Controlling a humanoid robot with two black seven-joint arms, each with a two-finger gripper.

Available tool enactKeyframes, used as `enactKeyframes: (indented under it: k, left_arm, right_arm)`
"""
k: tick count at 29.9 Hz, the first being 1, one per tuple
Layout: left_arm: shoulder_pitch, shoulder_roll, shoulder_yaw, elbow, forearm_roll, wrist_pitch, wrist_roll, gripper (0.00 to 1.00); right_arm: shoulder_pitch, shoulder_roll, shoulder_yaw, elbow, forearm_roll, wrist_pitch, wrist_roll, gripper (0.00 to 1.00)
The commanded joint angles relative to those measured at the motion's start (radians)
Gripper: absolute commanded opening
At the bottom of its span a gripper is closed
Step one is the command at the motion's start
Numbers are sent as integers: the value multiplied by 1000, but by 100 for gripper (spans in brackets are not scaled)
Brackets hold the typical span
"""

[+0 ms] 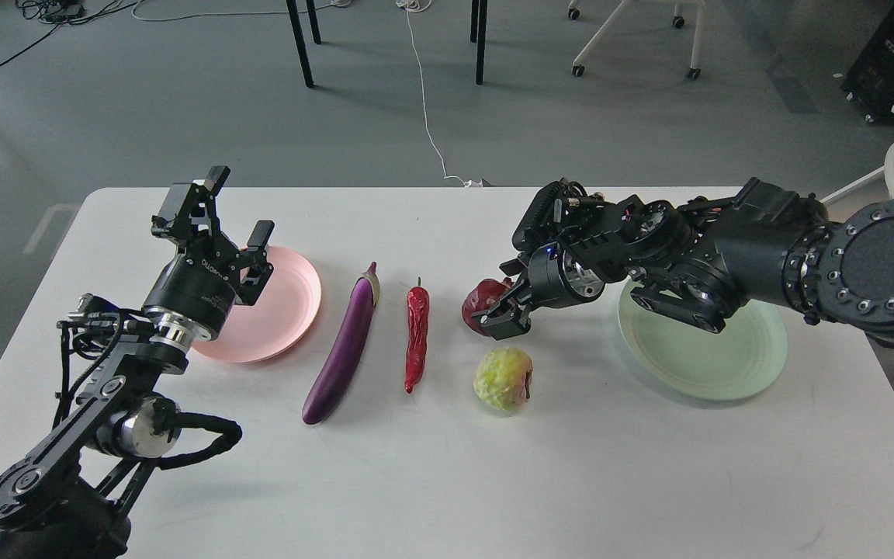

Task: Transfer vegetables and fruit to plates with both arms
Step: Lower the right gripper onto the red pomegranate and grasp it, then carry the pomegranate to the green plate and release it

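My right gripper [500,299] reaches in from the right, and its two fingers close on the dark red round fruit [480,301], which is low at the table top. The bumpy yellow-green fruit [503,379] lies just in front of it. The purple eggplant [342,349] and the red chili pepper [417,334] lie side by side in the table's middle. My left gripper [241,210] is open and empty, raised over the left rim of the pink plate [292,307]. The pale green plate [715,361] lies under my right forearm and holds nothing.
The white table [447,481] has bare room along its front. The right arm's wrist and elbow [726,256] hang over the back half of the green plate. Chair legs and cables are on the floor beyond the table.
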Motion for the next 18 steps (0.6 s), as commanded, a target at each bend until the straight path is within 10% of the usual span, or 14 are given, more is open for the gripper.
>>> enactKeyframes:
  k: [1, 11, 18]
  left_arm:
    - [0, 3, 1, -9, 0, 1, 2, 98]
    - [0, 14, 2, -15, -2, 0, 2, 98]
    - [0, 16, 2, -17, -2, 0, 3, 98]
  right_arm:
    - [-3, 0, 1, 1, 1, 0, 0, 91]
    - [-3, 0, -20, 7, 0, 0, 0, 51]
    - [14, 0, -22, 16, 1, -2, 0, 43]
